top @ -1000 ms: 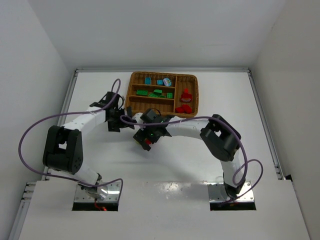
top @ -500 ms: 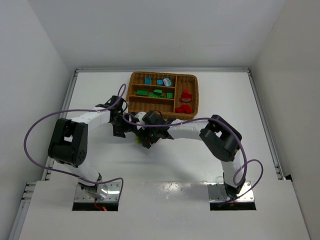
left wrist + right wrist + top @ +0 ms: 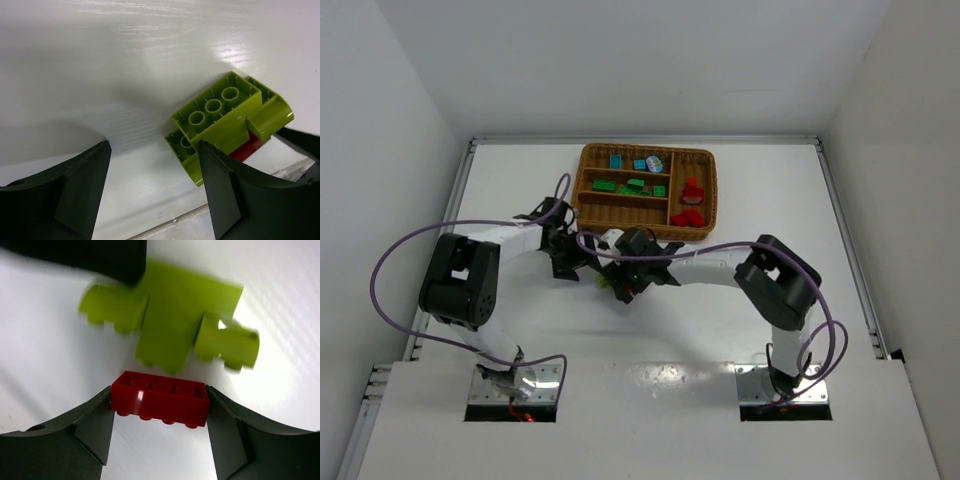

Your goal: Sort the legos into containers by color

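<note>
My right gripper [image 3: 159,405] is shut on a red brick [image 3: 160,399], held end to end between its fingers just above the table. Joined lime-yellow bricks [image 3: 170,335] lie on the table just beyond it. In the left wrist view these lime bricks [image 3: 225,117] sit by the right finger, with the red brick [image 3: 248,149] behind them. My left gripper [image 3: 155,190] is open and empty beside them. In the top view both grippers meet near the lime bricks [image 3: 604,281], left [image 3: 577,262] and right [image 3: 624,284], in front of the wicker tray [image 3: 711,190].
The tray holds light blue bricks [image 3: 618,160] in its far slot, green bricks [image 3: 620,186] in the middle slot and red bricks [image 3: 690,206] in the crosswise right slot. Purple cables loop from both arms. White walls enclose the table.
My left gripper has moved near and rightward, up to the lime bricks. My right gripper has shifted slightly right, and closed on the red brick.
</note>
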